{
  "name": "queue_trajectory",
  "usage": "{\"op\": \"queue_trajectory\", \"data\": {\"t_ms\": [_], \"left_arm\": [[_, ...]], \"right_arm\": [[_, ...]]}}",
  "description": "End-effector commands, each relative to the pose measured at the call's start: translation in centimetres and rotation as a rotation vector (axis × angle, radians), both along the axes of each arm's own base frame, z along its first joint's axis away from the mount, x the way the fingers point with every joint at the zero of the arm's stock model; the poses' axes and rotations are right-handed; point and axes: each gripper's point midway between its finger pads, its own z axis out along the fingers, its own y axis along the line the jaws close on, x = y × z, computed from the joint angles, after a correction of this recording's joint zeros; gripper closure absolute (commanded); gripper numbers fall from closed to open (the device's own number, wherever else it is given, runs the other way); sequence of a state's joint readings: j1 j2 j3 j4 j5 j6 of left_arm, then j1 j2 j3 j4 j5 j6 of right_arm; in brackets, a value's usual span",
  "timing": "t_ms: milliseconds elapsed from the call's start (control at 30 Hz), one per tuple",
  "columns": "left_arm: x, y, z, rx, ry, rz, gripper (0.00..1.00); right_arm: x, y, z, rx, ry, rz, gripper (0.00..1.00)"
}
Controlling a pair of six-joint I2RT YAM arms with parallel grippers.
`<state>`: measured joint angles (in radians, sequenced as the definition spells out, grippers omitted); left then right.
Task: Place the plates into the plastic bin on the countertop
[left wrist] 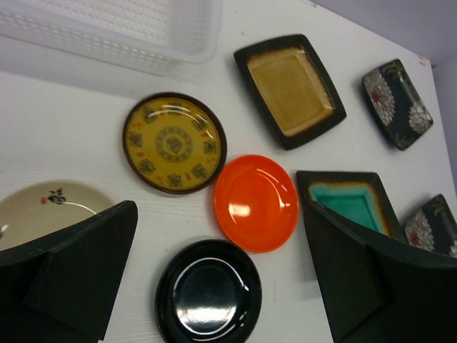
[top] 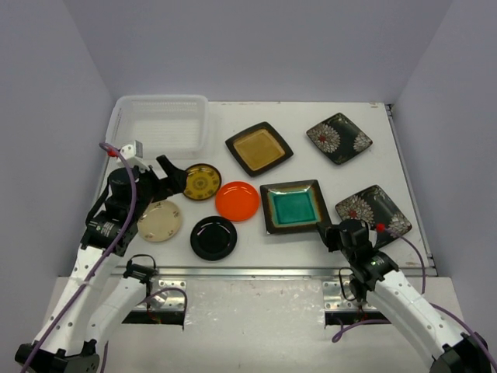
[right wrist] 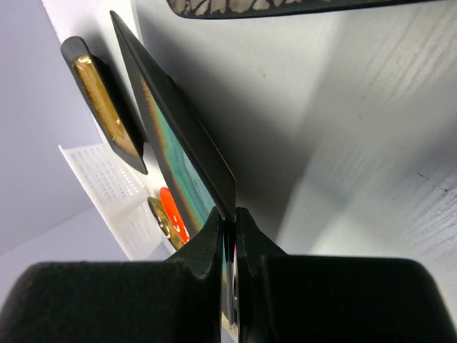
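The square teal plate [top: 293,207] is tilted up off the white countertop [top: 299,116]. My right gripper [top: 330,231] is shut on its near right corner. In the right wrist view the fingers [right wrist: 214,236] pinch the teal plate's [right wrist: 178,143] dark rim. My left gripper [top: 172,175] hangs open over the round plates, holding nothing. In its wrist view the left gripper [left wrist: 218,214] is spread over the black plate [left wrist: 208,291] and orange plate [left wrist: 255,202]. The plastic bin [top: 206,124] stands at the back left with no plate in it.
Around the teal plate lie an amber square plate [top: 258,148], two black flowered plates [top: 338,137] [top: 373,210], a yellow-patterned round plate [top: 202,181], a cream plate [top: 159,221], an orange plate [top: 237,200] and a black plate [top: 213,238]. A metal rail [top: 256,273] runs along the near edge.
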<state>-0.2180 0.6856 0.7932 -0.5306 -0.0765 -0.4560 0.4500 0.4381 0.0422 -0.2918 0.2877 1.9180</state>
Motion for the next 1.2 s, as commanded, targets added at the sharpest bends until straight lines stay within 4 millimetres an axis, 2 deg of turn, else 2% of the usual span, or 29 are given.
{"op": "queue_trajectory", "data": {"t_ms": [0, 167, 233, 433, 533, 833, 1033, 1167], "left_arm": [[0.3, -6.0, -2.3, -0.229, 0.076, -0.213, 0.00], [0.6, -9.8, -5.3, -0.331, 0.137, -0.314, 0.00], [0.7, -11.8, -5.9, -0.350, 0.153, -0.343, 0.00], [0.1, -17.7, -5.3, -0.354, 0.164, -0.428, 0.00], [0.5, -19.5, -5.2, -0.356, 0.164, -0.436, 0.00], [1.3, -20.9, -5.8, -0.361, 0.172, -0.425, 0.00], [1.5, -21.4, -6.1, -0.372, 0.174, -0.426, 0.00], [1.8, -22.2, -6.2, -0.388, 0.177, -0.438, 0.00]], "right_arm": [[2.5, -0.3, 4.3, -0.002, -0.184, -0.039, 1.00], [3.8, -0.2, 8.4, -0.013, -0.321, -0.033, 1.00], [4.0, -0.1, 9.4, -0.017, -0.354, -0.024, 1.00], [4.6, 0.3, 12.0, -0.005, -0.436, -0.014, 1.00], [4.8, 0.4, 13.9, 0.003, -0.491, -0.011, 1.00], [5.2, 1.2, 18.3, 0.051, -0.605, 0.014, 1.00], [5.3, 1.7, 20.5, 0.072, -0.674, 0.032, 1.00], [5.2, 2.7, 21.7, 0.102, -0.709, 0.079, 1.00]]}}
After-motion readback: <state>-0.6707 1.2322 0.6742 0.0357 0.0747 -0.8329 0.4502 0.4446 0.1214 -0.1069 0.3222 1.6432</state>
